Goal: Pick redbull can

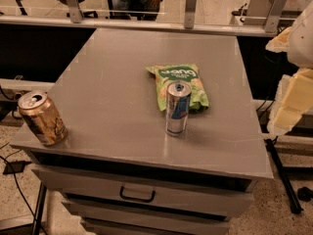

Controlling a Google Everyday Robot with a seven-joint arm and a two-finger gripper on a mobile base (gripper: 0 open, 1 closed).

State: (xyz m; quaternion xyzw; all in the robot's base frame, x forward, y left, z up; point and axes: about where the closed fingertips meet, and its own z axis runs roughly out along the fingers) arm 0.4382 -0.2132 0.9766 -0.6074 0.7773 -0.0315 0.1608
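While the gripper [292, 99] hangs well right of the can [177, 107], fully open, the reach-in comes next.

The green snack bag [182, 84] has white lettering across its top. Only something like "ang" can be made out, and the smaller print beneath is too blurred to read. The blue band on the redbull can [177, 108] and the dark marks on the gold-brown can [42, 117] cannot be read. The gripper [289, 99] hangs at the right edge, beside the table [112, 82].
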